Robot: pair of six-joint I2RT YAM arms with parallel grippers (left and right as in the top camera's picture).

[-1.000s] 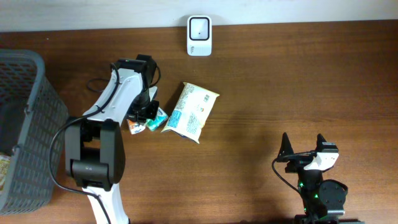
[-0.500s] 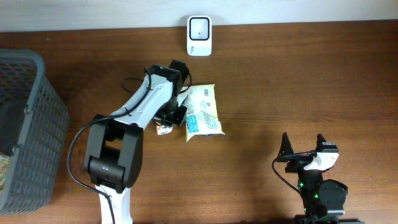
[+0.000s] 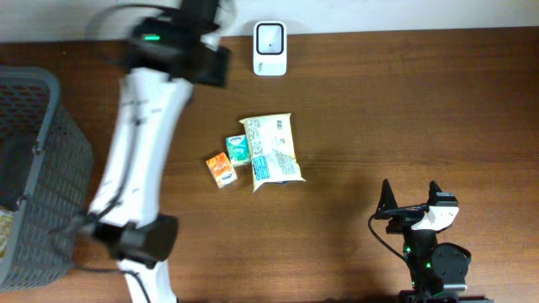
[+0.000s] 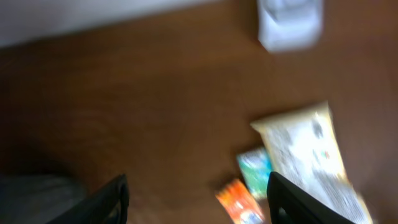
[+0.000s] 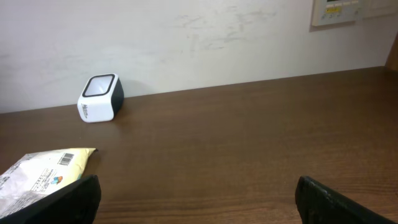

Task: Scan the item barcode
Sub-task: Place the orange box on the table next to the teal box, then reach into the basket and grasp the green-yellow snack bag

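Pincer [image 4: 198, 182], my left one, hangs high over the brown wooden table [image 3: 404, 109], its two dark fingers spread apart with nothing between them. Nearest, below and just inside my right-hand finger, lie a small orange packet [image 4: 239, 202] and a small green packet [image 4: 255, 174], side by side. Just beside the green one, a little farther out, is the item to scan: a cream plastic pouch [image 4: 311, 155] with blue print, lying flat on the wood. It looks light, soft and crinkly, probably slippery. I would pinch a sealed end seam, keeping clear of the barcode [image 5: 64, 159] near one corner. Farthest ahead, by the pale wall, stands the scanner [image 4: 290, 22], a small white box with rounded corners.
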